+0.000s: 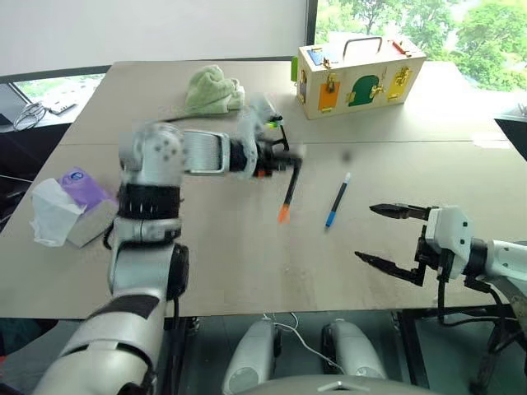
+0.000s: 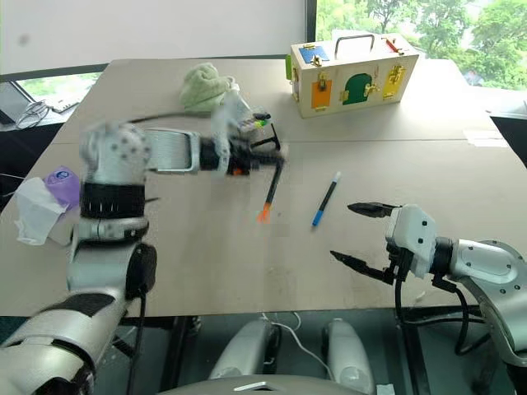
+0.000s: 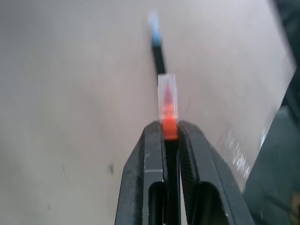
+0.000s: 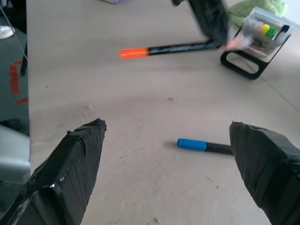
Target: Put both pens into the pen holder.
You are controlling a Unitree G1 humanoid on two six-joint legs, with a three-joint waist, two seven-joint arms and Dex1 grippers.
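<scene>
My left gripper [image 1: 290, 162] is shut on the orange-ended pen [image 1: 288, 196], gripping near one orange end [image 3: 169, 127]. The pen slants down toward the table's near side, its free orange tip [image 4: 133, 52] over the tabletop. Just behind that gripper stands the pen holder [image 4: 262, 32], a small clear box on a black frame with coloured markers inside. The blue-ended pen [image 1: 338, 200] lies flat on the table to the right of the held pen. My right gripper [image 1: 366, 234] hangs open near the front right edge, close to the blue pen's blue end [image 4: 191, 144] and not touching it.
A yellow wooden latch box [image 1: 360, 76] with a handle stands at the back right. A green cloth [image 1: 212, 89] lies at the back centre. A purple tissue pack [image 1: 81, 186] and loose white tissue [image 1: 51, 212] sit at the left edge.
</scene>
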